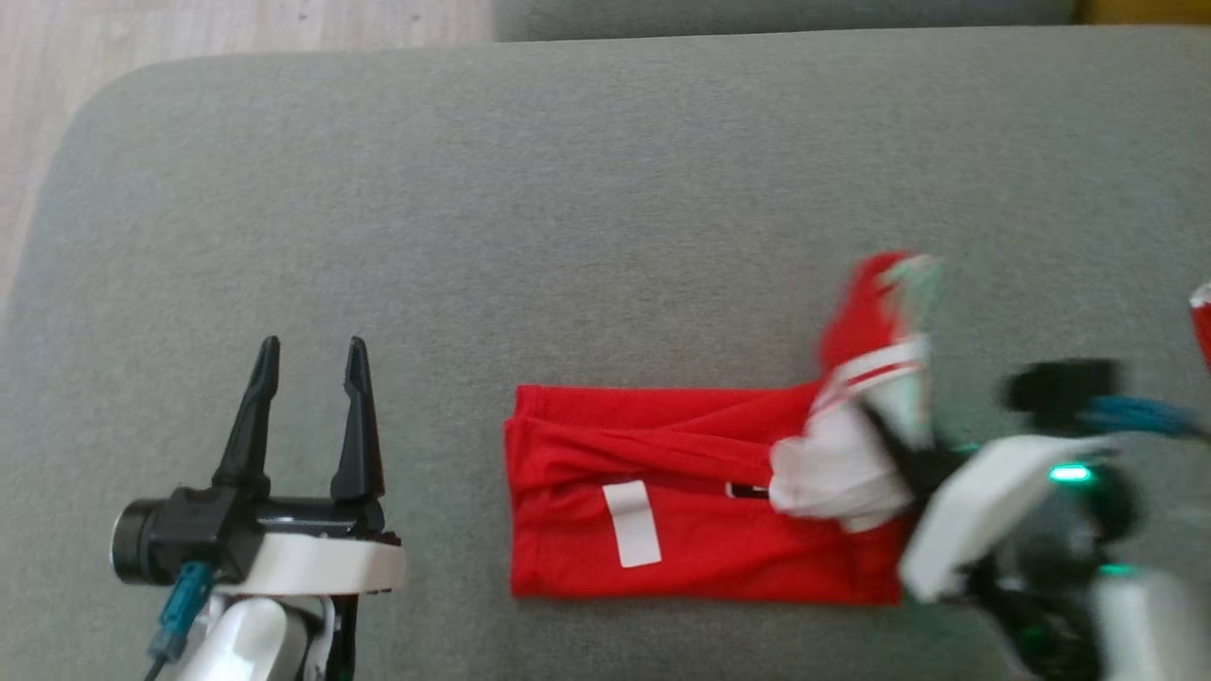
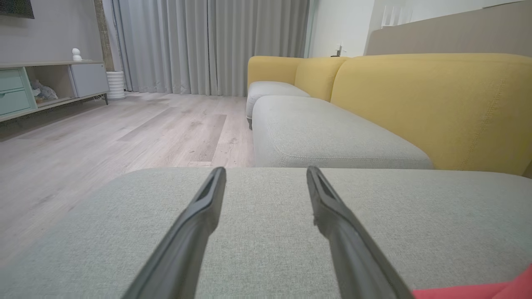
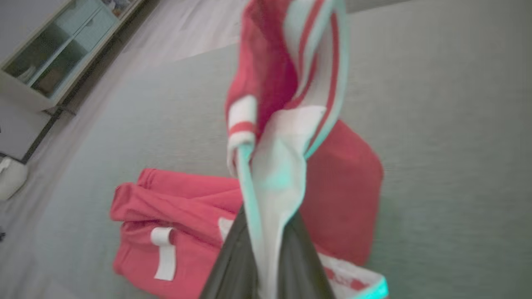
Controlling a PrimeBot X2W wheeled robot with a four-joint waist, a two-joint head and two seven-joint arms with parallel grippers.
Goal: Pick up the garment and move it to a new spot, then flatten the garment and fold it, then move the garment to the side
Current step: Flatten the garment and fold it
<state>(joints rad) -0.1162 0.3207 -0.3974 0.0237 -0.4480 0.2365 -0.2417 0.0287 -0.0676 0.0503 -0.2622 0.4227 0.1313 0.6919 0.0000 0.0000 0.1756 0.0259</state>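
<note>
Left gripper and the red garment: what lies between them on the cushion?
Nothing. In the head view, the stretch of grey cushion between the left gripper and the red garment is bare.

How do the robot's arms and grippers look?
Each gripper has two long, dark, tapered fingers. The left gripper sits on a black block with a round lens, a white band and a teal cable. The right gripper, blurred, shows a white shell, green lights and a blue cable.
</note>
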